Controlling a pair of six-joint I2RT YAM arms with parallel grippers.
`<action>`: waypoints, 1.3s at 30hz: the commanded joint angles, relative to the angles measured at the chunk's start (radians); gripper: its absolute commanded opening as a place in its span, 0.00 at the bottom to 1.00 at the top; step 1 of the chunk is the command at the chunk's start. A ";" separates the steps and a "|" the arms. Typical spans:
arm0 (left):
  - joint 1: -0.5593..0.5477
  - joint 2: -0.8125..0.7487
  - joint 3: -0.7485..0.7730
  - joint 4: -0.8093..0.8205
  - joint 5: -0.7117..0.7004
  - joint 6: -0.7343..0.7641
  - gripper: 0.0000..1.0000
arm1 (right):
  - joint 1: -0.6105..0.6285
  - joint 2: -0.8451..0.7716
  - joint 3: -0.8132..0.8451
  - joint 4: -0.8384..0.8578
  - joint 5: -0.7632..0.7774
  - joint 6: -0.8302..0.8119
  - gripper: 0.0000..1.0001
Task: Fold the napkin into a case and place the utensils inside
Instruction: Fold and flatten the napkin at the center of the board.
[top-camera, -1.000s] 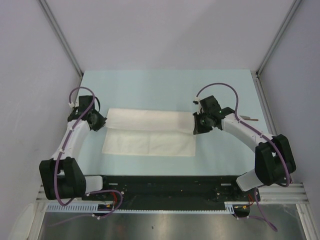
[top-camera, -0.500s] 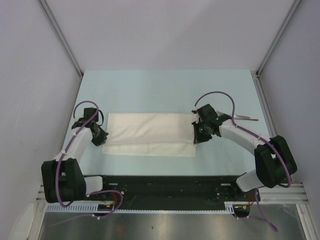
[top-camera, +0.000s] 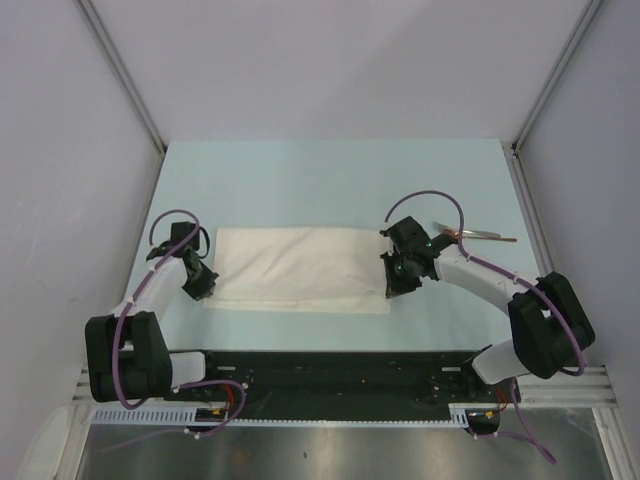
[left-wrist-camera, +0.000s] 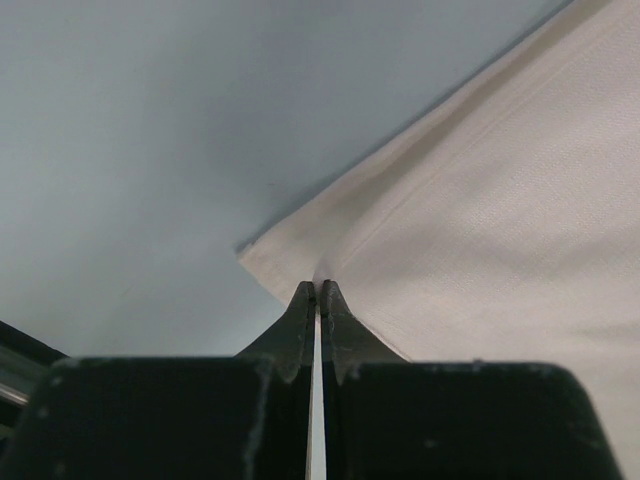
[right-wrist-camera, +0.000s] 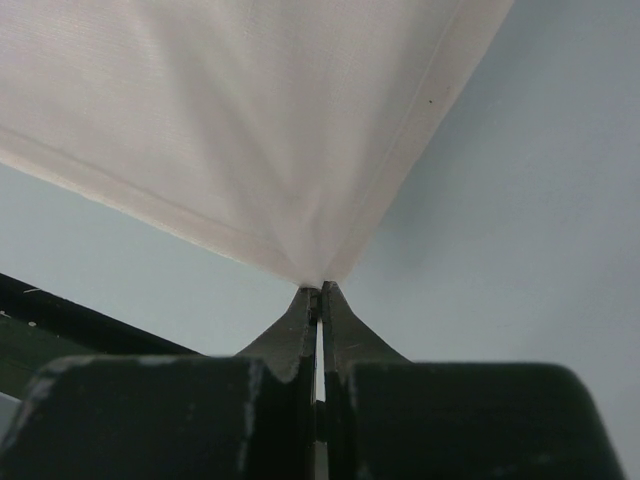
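The thin, soft, cream-white cloth napkin (top-camera: 300, 265) looks light and limp, so it will likely sag and drift out of square unless it is taken by its hemmed corners and held taut. It lies folded into a wide band in the middle of the pale blue bench (top-camera: 300, 180). The left fingers (left-wrist-camera: 295, 335) are pinched together on a corner at its left end and the right fingers (right-wrist-camera: 295, 335) on one at its right end. The slim metal spoon (top-camera: 480, 236) lies apart beyond the right arm.

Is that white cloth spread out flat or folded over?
Folded over: the napkin shows two layers, the top one covering all but a near-edge strip of the lower.
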 joint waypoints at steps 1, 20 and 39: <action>0.011 0.004 -0.004 0.019 -0.031 -0.018 0.00 | 0.023 0.029 -0.011 -0.005 0.017 0.034 0.00; 0.011 -0.053 -0.001 -0.021 -0.051 -0.030 0.00 | 0.062 -0.002 -0.011 -0.069 0.054 0.079 0.00; 0.021 0.057 -0.049 0.054 -0.084 -0.026 0.00 | 0.089 0.096 -0.046 -0.020 0.059 0.094 0.00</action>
